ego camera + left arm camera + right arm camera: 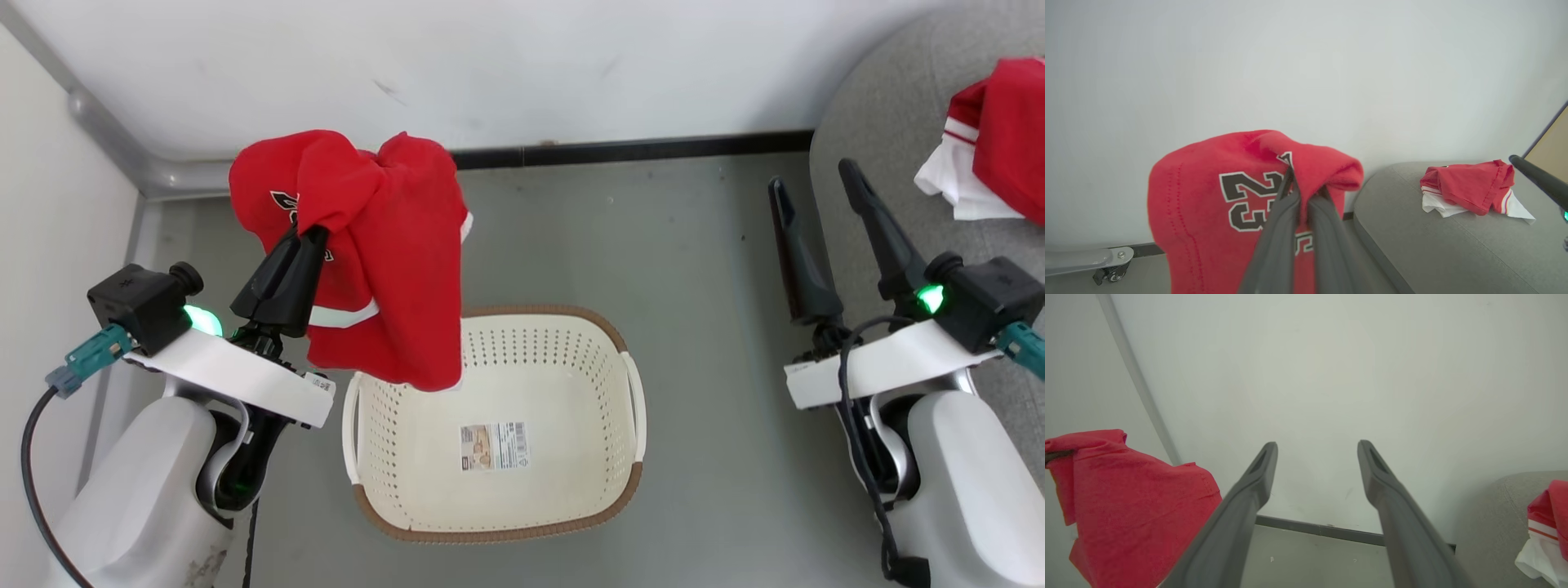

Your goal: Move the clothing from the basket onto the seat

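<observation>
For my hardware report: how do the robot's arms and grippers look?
Pale grey forearms, white wrist plates. The left gripper and right gripper each have two long dark fingers, a black camera block, green light, teal connector and black cable.

I count two red sports garments: a numbered piece [384, 245] and a white-sleeved jersey [1012, 122]. One cream laundry basket [571, 351], with one barcode label [493, 447] in it. One grey sofa [882, 106]. Two grippers, the left gripper [310, 233] and the right gripper [810, 173], with two dark fingers [875, 216] each.
</observation>
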Motion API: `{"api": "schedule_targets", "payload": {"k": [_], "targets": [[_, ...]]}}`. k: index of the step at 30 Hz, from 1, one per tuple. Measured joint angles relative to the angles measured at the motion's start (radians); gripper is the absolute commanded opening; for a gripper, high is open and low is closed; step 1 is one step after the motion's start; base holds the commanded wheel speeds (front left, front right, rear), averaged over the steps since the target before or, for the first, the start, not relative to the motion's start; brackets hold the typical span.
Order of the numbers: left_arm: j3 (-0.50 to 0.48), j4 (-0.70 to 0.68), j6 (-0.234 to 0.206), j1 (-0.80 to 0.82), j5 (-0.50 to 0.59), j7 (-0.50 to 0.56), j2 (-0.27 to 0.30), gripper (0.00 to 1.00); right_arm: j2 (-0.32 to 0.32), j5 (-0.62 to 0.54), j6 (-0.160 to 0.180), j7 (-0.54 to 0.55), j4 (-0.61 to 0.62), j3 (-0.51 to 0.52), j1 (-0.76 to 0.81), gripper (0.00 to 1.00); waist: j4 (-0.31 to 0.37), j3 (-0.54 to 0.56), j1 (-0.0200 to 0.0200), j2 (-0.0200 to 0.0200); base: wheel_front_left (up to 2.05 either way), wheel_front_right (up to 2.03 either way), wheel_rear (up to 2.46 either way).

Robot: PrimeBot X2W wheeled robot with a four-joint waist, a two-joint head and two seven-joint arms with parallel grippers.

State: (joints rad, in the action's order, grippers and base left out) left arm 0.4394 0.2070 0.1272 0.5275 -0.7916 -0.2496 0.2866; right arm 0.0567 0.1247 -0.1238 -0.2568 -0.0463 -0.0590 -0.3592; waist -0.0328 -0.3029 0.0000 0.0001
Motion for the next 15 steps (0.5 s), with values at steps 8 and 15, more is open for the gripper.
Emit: {"api": "schedule_targets", "payload": {"k": [8,15], "targets": [[-0.03,-0.044,0.0,-0.032,0.081,-0.003,0.0,0.0,-0.001,0.008,0.0,0.0,-0.013,-0.015,0.049,1.0,-0.004,0.066,0.0,0.0,0.0,0.0,0.0],[-0.061,-0.067,-0.002,-0.079,0.102,-0.003,-0.014,0.0,-0.002,0.011,0.0,0.0,-0.022,-0.018,0.09,1.0,-0.008,0.127,0.0,0.0,0.0,0.0,0.0]]}}
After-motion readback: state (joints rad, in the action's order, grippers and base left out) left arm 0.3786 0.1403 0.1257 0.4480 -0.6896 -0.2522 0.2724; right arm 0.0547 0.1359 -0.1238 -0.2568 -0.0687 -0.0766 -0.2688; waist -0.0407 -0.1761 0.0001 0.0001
